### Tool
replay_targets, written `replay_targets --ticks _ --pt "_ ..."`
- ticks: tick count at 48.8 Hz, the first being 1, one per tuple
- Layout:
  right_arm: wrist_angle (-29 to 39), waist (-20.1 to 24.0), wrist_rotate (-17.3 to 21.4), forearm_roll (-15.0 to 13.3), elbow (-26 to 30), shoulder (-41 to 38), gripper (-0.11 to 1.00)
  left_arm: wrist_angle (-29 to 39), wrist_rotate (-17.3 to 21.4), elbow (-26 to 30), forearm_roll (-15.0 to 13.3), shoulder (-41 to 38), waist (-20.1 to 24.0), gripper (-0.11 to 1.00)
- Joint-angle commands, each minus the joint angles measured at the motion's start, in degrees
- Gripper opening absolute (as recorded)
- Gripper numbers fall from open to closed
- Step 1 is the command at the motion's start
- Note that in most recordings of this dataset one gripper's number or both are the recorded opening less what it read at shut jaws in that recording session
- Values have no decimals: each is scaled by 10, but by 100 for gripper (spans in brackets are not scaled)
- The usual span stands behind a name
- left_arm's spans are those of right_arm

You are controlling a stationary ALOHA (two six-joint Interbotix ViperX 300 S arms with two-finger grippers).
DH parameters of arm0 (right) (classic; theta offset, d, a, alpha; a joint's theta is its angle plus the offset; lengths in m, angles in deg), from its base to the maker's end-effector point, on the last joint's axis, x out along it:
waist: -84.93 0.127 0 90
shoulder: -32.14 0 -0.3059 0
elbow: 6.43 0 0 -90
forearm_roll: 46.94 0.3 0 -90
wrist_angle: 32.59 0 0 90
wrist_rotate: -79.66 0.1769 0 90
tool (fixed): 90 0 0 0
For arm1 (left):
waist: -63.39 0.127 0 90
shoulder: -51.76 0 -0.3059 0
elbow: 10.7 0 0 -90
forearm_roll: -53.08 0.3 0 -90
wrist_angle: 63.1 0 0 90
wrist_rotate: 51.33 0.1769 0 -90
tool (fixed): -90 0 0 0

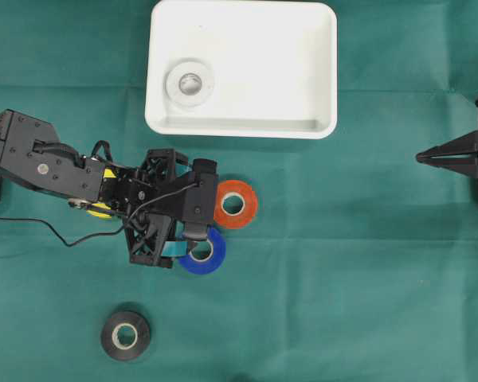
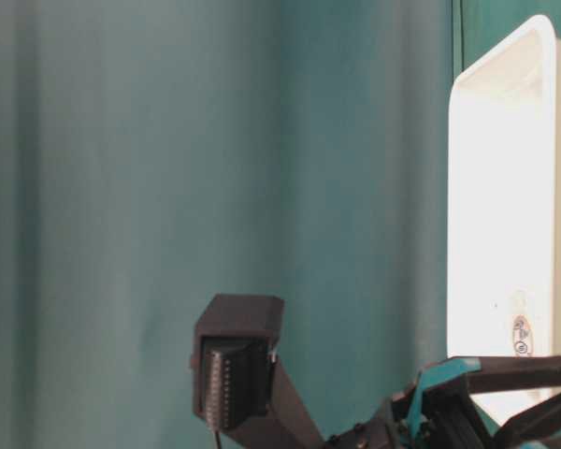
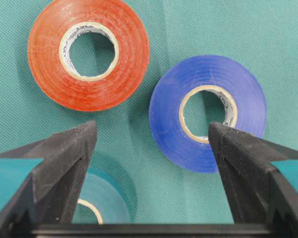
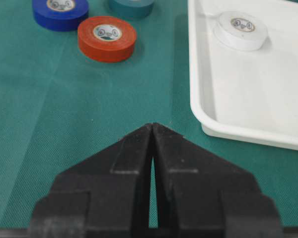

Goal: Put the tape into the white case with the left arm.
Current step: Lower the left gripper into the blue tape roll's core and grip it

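Note:
The white case [image 1: 319,72] lies at the top middle with a white tape roll [image 1: 190,83] in it. My left gripper [image 1: 190,227] is open and empty, held over the cloth. In the left wrist view its jaws [image 3: 151,134] stand wide apart, just short of an orange tape roll [image 3: 89,52] and a blue one [image 3: 207,111]. The right fingertip overlaps the blue roll's near edge. A teal roll [image 3: 104,196] lies partly behind the left finger. My right gripper [image 1: 427,157] is shut and empty at the right edge.
A black tape roll [image 1: 126,335] lies at the bottom left. A yellow roll [image 1: 101,210] is mostly hidden under the left arm. The right wrist view shows the case rim [image 4: 201,99] and the orange roll [image 4: 107,38] ahead of my right gripper [image 4: 152,125].

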Motion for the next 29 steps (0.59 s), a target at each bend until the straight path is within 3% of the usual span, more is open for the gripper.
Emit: replay_targets --ticks 1,29 --pt "-4 -2 1 0 7 -5 -10 -2 -1 12 -1 4 -2 90" --pt "-4 -2 1 -1 7 -5 -10 -2 -2 40 -1 -71 -2 90"
